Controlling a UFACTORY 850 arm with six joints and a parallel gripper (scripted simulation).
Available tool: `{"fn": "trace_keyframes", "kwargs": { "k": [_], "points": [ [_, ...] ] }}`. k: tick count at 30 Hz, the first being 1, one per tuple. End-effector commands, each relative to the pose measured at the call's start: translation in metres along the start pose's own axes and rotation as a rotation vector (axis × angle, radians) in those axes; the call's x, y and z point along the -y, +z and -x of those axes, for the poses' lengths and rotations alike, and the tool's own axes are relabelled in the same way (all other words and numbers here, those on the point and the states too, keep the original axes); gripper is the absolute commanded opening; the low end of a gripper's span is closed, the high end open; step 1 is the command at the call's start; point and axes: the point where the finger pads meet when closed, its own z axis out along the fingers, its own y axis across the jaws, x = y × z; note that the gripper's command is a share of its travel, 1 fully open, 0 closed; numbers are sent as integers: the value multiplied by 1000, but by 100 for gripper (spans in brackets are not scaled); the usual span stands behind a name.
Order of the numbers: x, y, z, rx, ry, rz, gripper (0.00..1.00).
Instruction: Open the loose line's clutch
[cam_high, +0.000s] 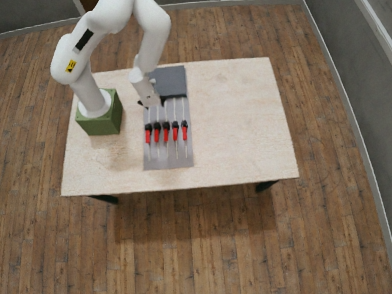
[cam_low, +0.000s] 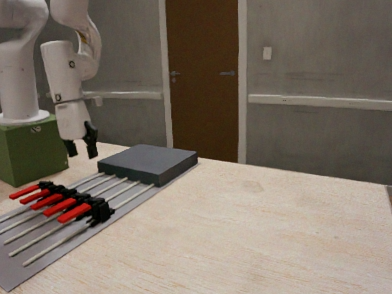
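Gripper hangs above lines near console, jaws apart, empty. Five levers down on desk. Risks: lines close together, jaws may catch two; misjudged tug picks wrong clutch.

In the top view the arm's forearm covers the gripper and a corner of the grey console; the five lines are thin but easy to tell apart; in the exterior view the picture's edges cut the grey base plate, the line ends and the arm's upper links.
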Motion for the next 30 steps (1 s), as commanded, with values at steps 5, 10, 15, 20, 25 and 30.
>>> {"fn": "trace_keyframes", "kwargs": {
  "k": [5, 10, 15, 20, 25, 30],
  "points": [
    [79, 5, -11, 44, 25, -89, 100],
    [81, 5, -11, 46, 26, -92, 100],
    [81, 5, -11, 46, 26, -92, 0],
    [81, 5, -11, 46, 26, -92, 0],
    [81, 5, -11, 46, 26, -92, 0],
    [81, 5, -11, 46, 26, -92, 0]
  ]
}}
